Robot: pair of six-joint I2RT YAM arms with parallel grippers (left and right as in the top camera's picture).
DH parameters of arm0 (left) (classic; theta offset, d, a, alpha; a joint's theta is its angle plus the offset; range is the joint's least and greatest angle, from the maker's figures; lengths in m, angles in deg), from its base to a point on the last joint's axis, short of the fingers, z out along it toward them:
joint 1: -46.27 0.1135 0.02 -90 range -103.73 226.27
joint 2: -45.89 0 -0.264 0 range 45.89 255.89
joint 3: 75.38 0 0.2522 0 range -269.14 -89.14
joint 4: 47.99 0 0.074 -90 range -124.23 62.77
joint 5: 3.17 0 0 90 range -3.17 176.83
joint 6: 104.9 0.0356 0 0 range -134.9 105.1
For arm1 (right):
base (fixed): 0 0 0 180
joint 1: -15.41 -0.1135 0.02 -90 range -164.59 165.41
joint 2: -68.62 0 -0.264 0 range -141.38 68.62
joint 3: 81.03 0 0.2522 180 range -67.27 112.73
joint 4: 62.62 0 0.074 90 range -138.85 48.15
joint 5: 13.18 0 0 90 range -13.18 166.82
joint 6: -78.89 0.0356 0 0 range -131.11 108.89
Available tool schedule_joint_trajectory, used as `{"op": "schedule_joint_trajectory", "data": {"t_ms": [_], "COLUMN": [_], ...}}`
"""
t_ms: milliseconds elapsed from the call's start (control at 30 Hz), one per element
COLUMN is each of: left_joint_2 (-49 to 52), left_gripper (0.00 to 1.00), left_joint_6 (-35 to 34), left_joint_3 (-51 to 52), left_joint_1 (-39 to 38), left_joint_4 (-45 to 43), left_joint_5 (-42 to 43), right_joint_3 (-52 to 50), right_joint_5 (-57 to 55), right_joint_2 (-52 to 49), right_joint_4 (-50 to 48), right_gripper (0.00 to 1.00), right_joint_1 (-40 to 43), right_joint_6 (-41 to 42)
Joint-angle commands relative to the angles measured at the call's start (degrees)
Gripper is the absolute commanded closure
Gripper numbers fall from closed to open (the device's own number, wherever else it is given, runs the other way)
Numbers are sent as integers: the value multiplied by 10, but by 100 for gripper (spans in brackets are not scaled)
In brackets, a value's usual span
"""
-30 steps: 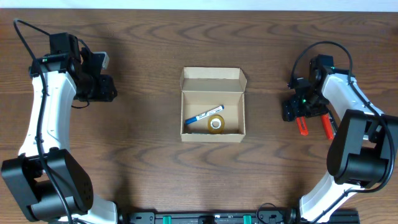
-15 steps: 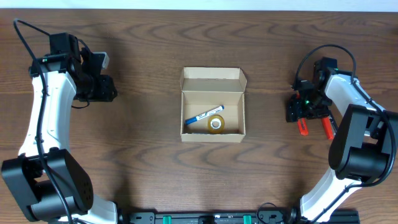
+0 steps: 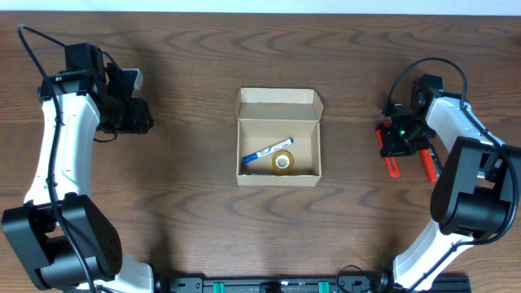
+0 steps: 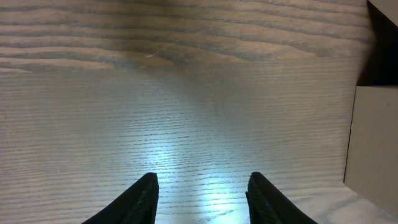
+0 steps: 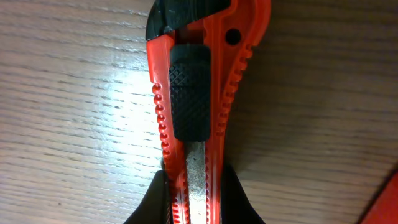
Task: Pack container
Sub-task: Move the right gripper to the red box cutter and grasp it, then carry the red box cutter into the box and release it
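A red cutter (image 5: 198, 81) is gripped by the closed right tool (image 5: 196, 198). The left tool (image 4: 202, 193) is open above the dark wood-grain table (image 4: 186, 93). The box (image 3: 279, 97) stands open.

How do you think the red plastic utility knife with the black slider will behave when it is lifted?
The red plastic utility knife looks rigid, so it probably won't flex. Its ribbed edges should resist slipping in the right gripper's shut jaws. Long and narrow, it may pivot if gripped off-centre.
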Motion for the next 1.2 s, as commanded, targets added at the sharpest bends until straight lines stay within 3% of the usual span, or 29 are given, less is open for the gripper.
{"op": "schedule_joint_trajectory", "data": {"t_ms": [0,200,500,600,767,1000,1167], "left_joint_2": [-3,-3,-3,-3,-3,-3,-4], "left_gripper": [54,54,54,54,54,55,55], "left_joint_6": [0,0,0,0,0,0,0], "left_joint_3": [0,0,0,0,0,0,0], "left_joint_1": [1,1,1,1,1,1,1], "left_joint_4": [3,4,5,5,5,5,5], "left_joint_5": [3,3,3,3,3,3,3], "right_joint_3": [-3,24,177,231,268,266,266], "right_joint_5": [46,135,259,305,292,63,99], "right_joint_2": [-10,15,184,214,216,186,135], "right_joint_4": [-2,7,-25,-18,76,180,217], "right_gripper": [99,99,99,99,99,99,99], "right_joint_1": [5,-10,-110,-165,-266,-389,-403], "right_joint_6": [5,28,31,-31,-148,-243,-331]}}
